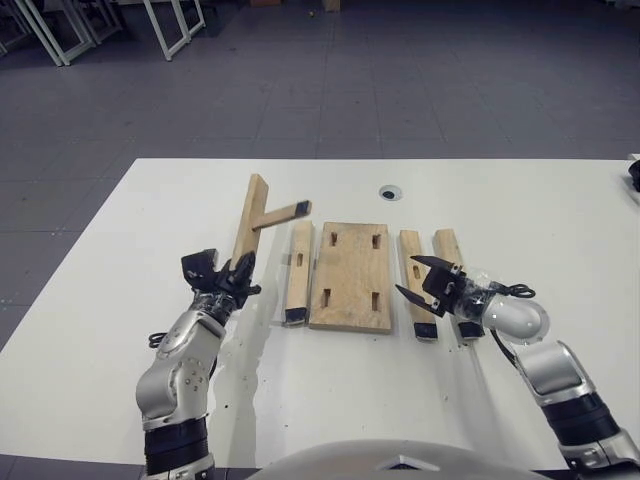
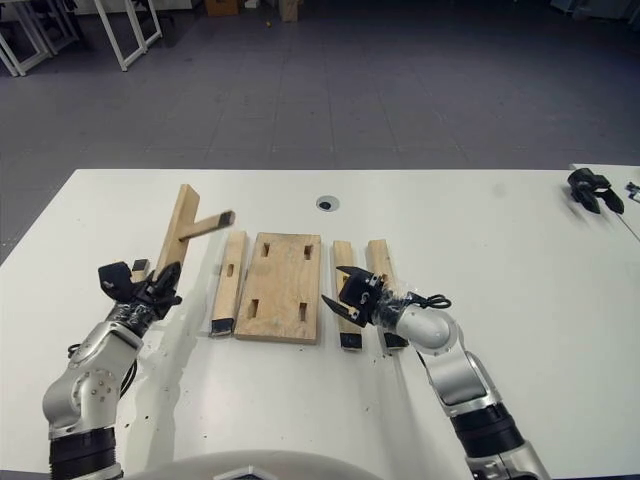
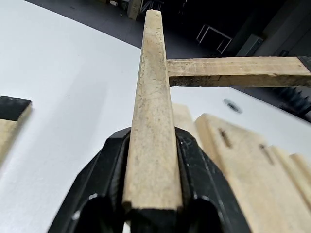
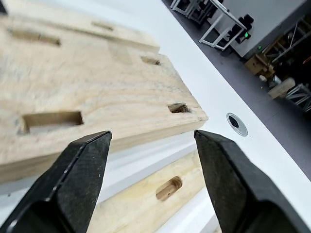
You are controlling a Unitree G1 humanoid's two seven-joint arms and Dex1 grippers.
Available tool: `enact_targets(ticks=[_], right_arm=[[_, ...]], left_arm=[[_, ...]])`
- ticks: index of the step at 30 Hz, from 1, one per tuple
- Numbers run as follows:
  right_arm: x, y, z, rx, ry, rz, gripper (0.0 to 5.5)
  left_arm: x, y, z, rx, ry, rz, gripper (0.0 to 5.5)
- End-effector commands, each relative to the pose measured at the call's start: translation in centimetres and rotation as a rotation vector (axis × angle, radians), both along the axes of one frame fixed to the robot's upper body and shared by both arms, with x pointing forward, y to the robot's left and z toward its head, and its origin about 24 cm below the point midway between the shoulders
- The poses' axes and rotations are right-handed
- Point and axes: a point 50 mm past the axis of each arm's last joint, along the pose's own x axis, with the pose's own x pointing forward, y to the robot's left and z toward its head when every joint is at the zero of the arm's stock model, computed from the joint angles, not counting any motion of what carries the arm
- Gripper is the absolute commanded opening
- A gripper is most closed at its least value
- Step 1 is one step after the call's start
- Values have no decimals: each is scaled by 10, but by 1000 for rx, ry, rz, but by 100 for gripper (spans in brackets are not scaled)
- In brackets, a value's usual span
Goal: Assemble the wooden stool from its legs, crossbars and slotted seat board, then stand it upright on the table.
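While your left gripper [image 1: 235,272] clamps the leg [image 1: 252,210] bearing a crossbar [image 1: 280,215], your right gripper [image 1: 406,274] hovers, jaws apart, over a second leg [image 1: 410,245] beside the seat board [image 1: 350,275].

Likely a robotics lab or workshop hall. A large white table [image 1: 560,220] with a round cable port [image 1: 390,192] stands on a wide grey tiled floor [image 1: 400,80]. White metal bench frames [image 1: 175,25] stand at the far side. Elsewhere are a small green light [image 4: 246,35] and a cardboard box [image 4: 257,63].

One seat board [image 1: 350,277], four legs [image 1: 248,225] [image 1: 298,270] [image 1: 415,280] [image 1: 448,248], one crossbar [image 1: 280,215], one further black-capped piece [image 3: 10,121].
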Motion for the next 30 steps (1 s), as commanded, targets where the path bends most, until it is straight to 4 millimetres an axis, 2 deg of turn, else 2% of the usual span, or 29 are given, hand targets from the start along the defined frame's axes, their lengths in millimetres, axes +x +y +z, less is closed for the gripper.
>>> enact_targets(ticks=[1, 3, 5, 8, 11, 14, 17, 24, 30], right_arm=[[15, 3, 25, 334, 287, -51, 358], [21, 5, 43, 518, 445, -3, 388], [25, 7, 59, 667, 573, 80, 422], [28, 1, 86, 858, 756, 314, 474], [31, -5, 102, 959, 873, 478, 524], [40, -7, 114, 1063, 965, 610, 528], [52, 2, 125, 1114, 971, 706, 528], [59, 34, 148, 1057, 920, 919, 528], [43, 42, 162, 963, 876, 1079, 528]], left_arm=[[11, -37, 67, -564, -238, -243, 104], [5, -57, 94, -866, -242, -442, 104], [2, -68, 106, -1068, -251, -537, 104], [2, -83, 116, -1294, -374, -582, 104], [-10, -105, 132, -1402, -449, -673, 104], [-24, -128, 141, -1444, -453, -806, 104], [-29, -137, 133, -1416, -409, -906, 104], [-30, -134, 108, -1348, -357, -1099, 104], [-21, -122, 97, -1314, -313, -1198, 104]])
